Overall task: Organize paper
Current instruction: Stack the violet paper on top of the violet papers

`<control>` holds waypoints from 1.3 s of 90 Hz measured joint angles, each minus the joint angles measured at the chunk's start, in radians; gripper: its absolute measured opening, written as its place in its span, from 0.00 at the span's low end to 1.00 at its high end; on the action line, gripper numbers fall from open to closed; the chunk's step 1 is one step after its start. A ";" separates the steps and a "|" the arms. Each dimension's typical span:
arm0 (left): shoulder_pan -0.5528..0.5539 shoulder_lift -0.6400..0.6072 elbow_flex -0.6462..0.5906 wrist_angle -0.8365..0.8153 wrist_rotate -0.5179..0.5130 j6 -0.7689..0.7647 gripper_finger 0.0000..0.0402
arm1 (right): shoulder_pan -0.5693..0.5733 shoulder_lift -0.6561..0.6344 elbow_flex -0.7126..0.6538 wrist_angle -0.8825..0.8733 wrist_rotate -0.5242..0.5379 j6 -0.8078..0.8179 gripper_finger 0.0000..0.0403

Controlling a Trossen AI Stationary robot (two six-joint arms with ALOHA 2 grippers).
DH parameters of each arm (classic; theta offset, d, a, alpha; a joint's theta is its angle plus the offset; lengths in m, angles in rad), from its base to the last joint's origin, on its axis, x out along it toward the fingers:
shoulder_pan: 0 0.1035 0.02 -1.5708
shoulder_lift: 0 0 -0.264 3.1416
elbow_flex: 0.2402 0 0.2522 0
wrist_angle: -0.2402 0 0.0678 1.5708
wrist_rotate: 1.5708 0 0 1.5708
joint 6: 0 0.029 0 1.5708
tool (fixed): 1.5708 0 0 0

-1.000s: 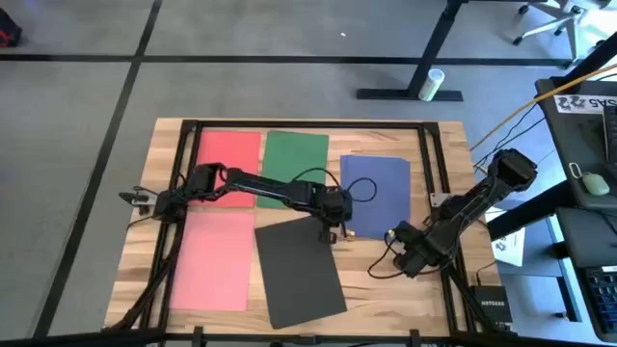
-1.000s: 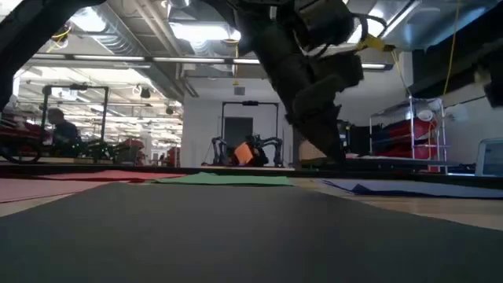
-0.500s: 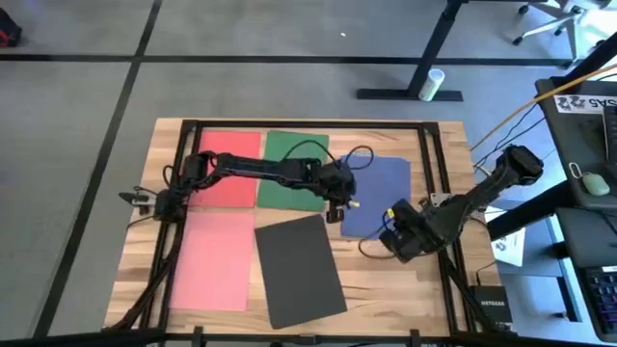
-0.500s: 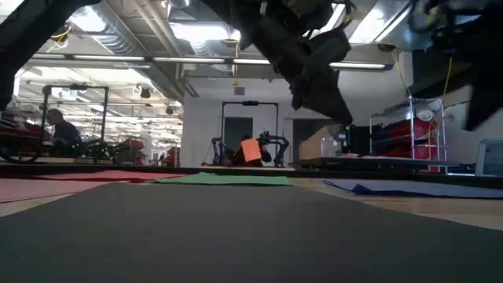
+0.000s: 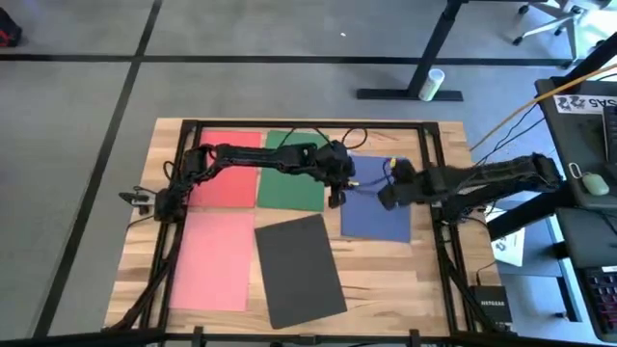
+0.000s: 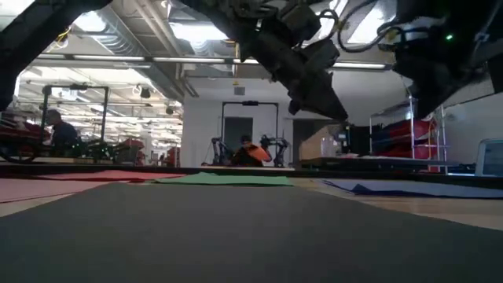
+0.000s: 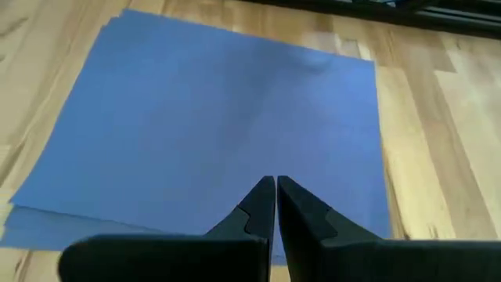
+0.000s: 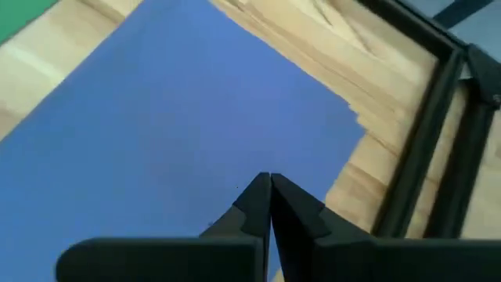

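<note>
We see five coloured sheets lying flat on the wooden table [image 5: 405,280]. A red sheet [image 5: 228,170] sits at the far left, with a green sheet [image 5: 292,173] just to its right. A pink sheet [image 5: 212,260] lies near the front left, and a dark grey sheet [image 5: 297,269] lies beside it, turned at a slight angle. The blue sheet [image 5: 376,214] rests at the far right of the group; in the left wrist view its near edge looks layered, as if a second blue sheet lay under it, though we cannot be sure.

The left gripper [image 5: 335,198] hangs between the green and blue sheets, at the blue sheet's left edge. Its fingers [image 7: 258,205] are pressed together and hold nothing. The right gripper [image 5: 383,200] reaches in from the right over the blue sheet. Its fingers [image 8: 254,200] are likewise closed against each other with nothing between them. In the low view both grippers hang above the table, clear of the paper.
</note>
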 joint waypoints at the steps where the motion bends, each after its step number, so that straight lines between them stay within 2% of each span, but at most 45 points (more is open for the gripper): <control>1: 0.001 0.000 0.000 -0.001 0.000 0.003 0.00 | -0.013 -0.005 -0.003 0.009 -0.006 -0.014 0.00; 9: 0.003 0.000 0.000 -0.035 -0.031 0.036 0.00 | -0.099 -0.037 -0.036 0.076 -0.059 -0.109 0.00; 16: -0.003 0.000 0.000 -0.094 -0.096 0.074 0.00 | -0.156 -0.053 -0.061 0.099 -0.086 -0.166 0.00; 33: -0.003 0.001 0.000 -0.237 -0.278 0.178 0.00 | -0.272 -0.057 -0.093 0.108 -0.153 -0.239 0.00; 45: 0.031 0.009 0.000 -0.278 -0.335 0.204 0.00 | -0.349 -0.057 -0.096 0.107 -0.185 -0.277 0.00; 60: 0.075 0.039 -0.001 -0.296 -0.341 0.189 0.00 | -0.488 -0.056 -0.096 0.081 -0.200 -0.298 0.00; 87: 0.097 0.081 -0.001 -0.227 -0.338 0.163 0.00 | -0.765 0.029 -0.096 0.116 -0.254 -0.456 0.00; 117: 0.125 0.097 -0.001 -0.167 -0.301 0.120 0.00 | -0.892 0.203 -0.104 0.239 -0.315 -0.551 0.00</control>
